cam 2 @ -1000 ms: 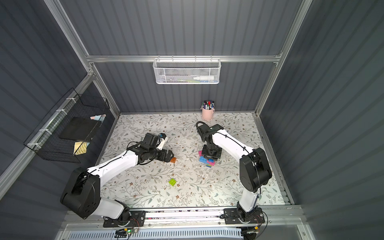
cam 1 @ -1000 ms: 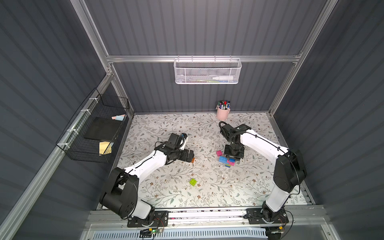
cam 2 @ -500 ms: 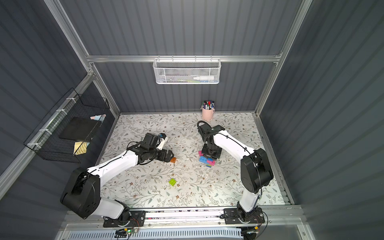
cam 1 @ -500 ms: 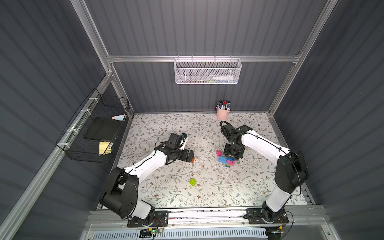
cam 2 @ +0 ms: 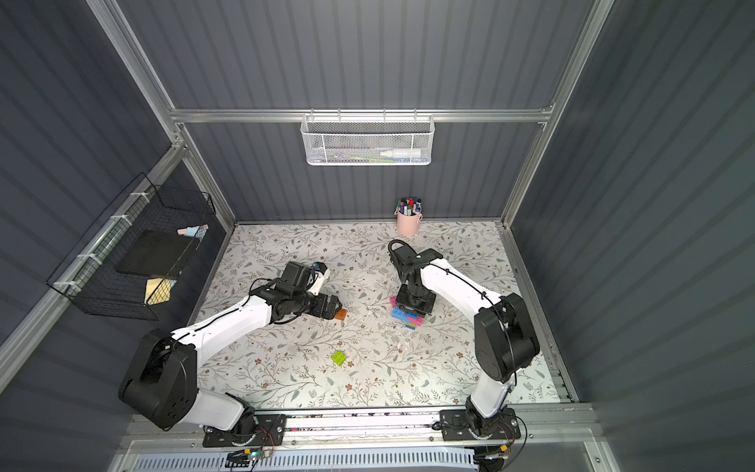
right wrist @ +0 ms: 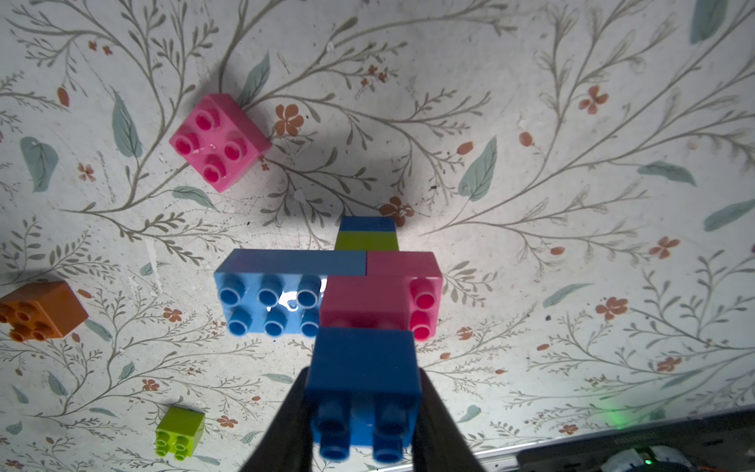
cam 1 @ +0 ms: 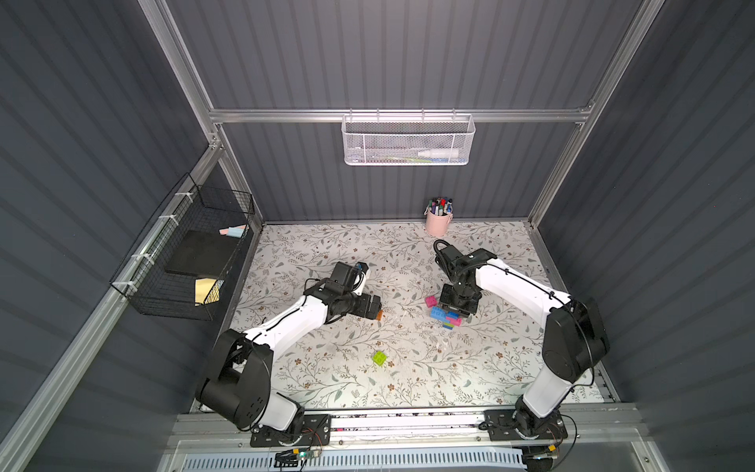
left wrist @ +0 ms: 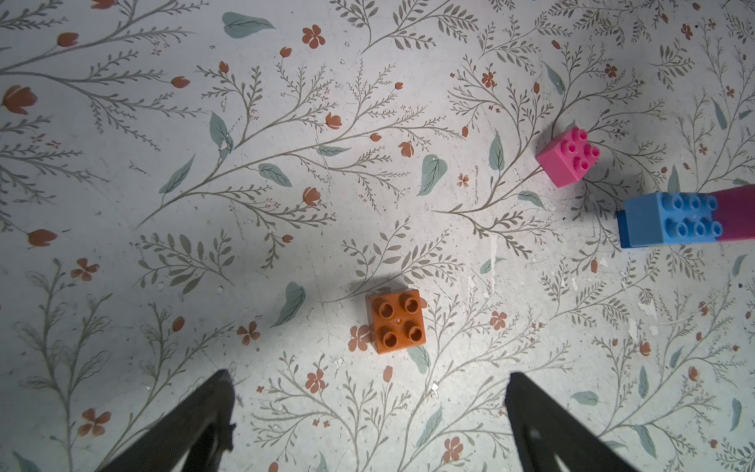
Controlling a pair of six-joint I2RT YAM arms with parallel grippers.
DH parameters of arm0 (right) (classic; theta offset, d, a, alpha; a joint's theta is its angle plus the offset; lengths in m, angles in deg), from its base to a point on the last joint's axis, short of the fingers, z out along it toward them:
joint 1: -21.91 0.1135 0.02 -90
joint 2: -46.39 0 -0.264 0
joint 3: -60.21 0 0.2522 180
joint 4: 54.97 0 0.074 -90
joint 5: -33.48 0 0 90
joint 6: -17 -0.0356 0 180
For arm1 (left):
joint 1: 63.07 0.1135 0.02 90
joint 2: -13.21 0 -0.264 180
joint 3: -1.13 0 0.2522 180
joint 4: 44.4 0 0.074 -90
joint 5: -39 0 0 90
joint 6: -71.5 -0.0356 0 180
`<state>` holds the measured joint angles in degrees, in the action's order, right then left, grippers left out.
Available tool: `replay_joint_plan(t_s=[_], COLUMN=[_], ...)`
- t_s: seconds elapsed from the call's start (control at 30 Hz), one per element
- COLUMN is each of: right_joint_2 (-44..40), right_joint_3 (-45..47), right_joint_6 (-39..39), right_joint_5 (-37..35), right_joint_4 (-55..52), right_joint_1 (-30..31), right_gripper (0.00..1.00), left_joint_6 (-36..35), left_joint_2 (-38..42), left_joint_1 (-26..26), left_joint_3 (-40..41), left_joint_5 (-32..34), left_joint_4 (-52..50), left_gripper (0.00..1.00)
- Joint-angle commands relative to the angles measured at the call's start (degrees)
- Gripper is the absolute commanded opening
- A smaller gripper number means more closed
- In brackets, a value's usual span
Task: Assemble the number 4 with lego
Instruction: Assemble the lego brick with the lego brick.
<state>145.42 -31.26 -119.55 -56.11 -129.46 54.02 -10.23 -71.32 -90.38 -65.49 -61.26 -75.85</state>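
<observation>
the number 4 point(right wrist: 351, 265) stands upright on the floral mat point(cam 1: 327, 253), right of its middle and directly under the right gripper point(right wrist: 361, 388), whose narrow jaws clamp a dark blue brick point(right wrist: 363, 359) at the top of the figure, up against the pink brick point(right wrist: 421, 298); whether it is pressed home there i cannot tell. the likeliest trouble is that brick going on crooked: a push that is off square could skate the whole figure across the smooth mat, or crack the joint where the light-blue bar point(right wrist: 265, 294) meets the pink, since nothing braces the figure from the other side. letting go too soon would leave the brick loose, and lifting while clamped could drag the figure up with it. a loose pink brick point(right wrist: 220, 141) sits near the bar, apart from it, and a sideways slide could knock it. the left gripper point(left wrist: 367, 378) hangs spread wide above the orange brick point(left wrist: 396, 321), which lies just ahead of the fingertips, not between them; closing from here would likely miss or nudge it. room is generous: the lime green brick point(cam 1: 379, 358) lies alone toward the front of the mat, the pink cup of markers point(cam 1: 438, 222) stands at the back edge, well apart, and open mat separates the two arms, though the figure stands nearer the right edge than the left.
</observation>
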Motion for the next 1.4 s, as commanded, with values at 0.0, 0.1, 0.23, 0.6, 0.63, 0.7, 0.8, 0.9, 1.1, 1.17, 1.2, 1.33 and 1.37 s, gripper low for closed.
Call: replay_joint_plan(t_s=[0.0,0.1,0.23,0.6,0.63,0.7,0.8,0.9,1.1,1.17,1.2,1.33,1.37], right_joint_2=[1.67,2.57,3.93,9.17,9.39,9.86,10.24,10.83,11.4,11.17,10.62,7.24,6.47], right_joint_3=[1.81,1.81,3.02,1.32,1.37,1.32,1.08,0.69,-2.29,-3.75,-4.35,-6.49,-6.8], right_joint_6=[-1.57,-1.05,-0.02,5.63,6.29,7.19,8.53,9.03,13.52,15.05,15.37,15.04,14.63], right_joint_5=[-1.47,-1.99,-0.05,3.59,3.64,3.54,4.38,4.17,3.14,2.79,3.03,4.61,4.9], right_joint_4=[-1.94,-1.82,-0.85,-3.05,-3.38,-4.04,-4.57,-5.26,-6.59,-7.38,-7.43,-7.71,-7.78], right_joint_1=[-0.48,-0.72,-1.79,-3.72,-3.9,-4.33,-4.86,-5.05,-5.22,-5.27,-5.22,-5.05,-5.05], right_gripper=[0.21,0.21,0.21,0.2,0.2,0.2,0.2,0.2,0.21,0.21,0.2,0.2,0.2], left_joint_6=[-1.26,-1.4,-1.41,-1.59,-1.6,-1.66,-1.6,-1.76,-1.82,-1.86,-1.86,-1.9,-1.88], left_joint_2=[0.58,0.72,0.72,0.64,0.62,0.62,0.47,0.25,0.0,0.07,0.15,0.33,0.32], left_joint_1=[0.23,0.24,0.24,0.19,0.22,0.26,0.22,0.28,0.24,0.24,0.24,0.26,0.26], left_joint_3=[-0.32,-0.3,-0.31,-0.31,-0.38,-0.36,-0.33,-0.41,-0.57,-0.58,-0.55,-0.38,-0.38], left_joint_5=[-0.79,-0.72,-0.67,-0.8,-0.76,-0.8,-1.01,-1.06,-1.03,-1.03,-1.08,-0.69,-0.68], left_joint_4=[-0.89,-1.09,-1.23,-1.44,-1.47,-1.63,-1.7,-1.63,-1.56,-1.79,-1.73,-1.7,-1.62], left_gripper=[0.99,0.99,0.99,0.99,0.99,0.99,0.99,0.99,0.99,0.99,0.99,0.99,0.99])
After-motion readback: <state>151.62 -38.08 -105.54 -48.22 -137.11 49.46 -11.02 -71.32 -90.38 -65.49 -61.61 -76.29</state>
